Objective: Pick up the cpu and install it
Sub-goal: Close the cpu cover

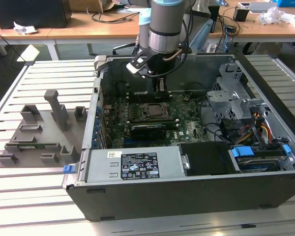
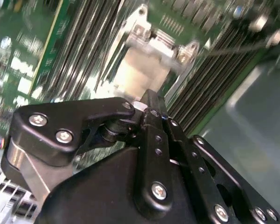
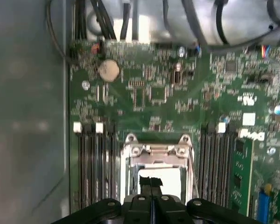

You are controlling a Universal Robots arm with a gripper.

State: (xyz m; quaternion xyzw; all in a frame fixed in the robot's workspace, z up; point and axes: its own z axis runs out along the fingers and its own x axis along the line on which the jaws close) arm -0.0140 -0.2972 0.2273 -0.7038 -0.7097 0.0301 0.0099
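Parked on the bench (image 1: 19,196) at the exterior view's left: tray (image 1: 39,132). Rightward, inside the case (image 1: 187,196): gripper (image 1: 161,91) pinched shut on nothing, poised just over the socket (image 1: 137,109), seemingly to stay clear of the cpu (image 1: 152,110). Lies flat in that socket, metal top up, edges square to the frame; no long axis

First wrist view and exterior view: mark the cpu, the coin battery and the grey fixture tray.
cpu (image 3: 170,179), first wrist view, pale top inside the socket frame.
coin battery (image 3: 108,69), first wrist view, round face.
grey fixture tray (image 1: 44,137), exterior view, flat base.
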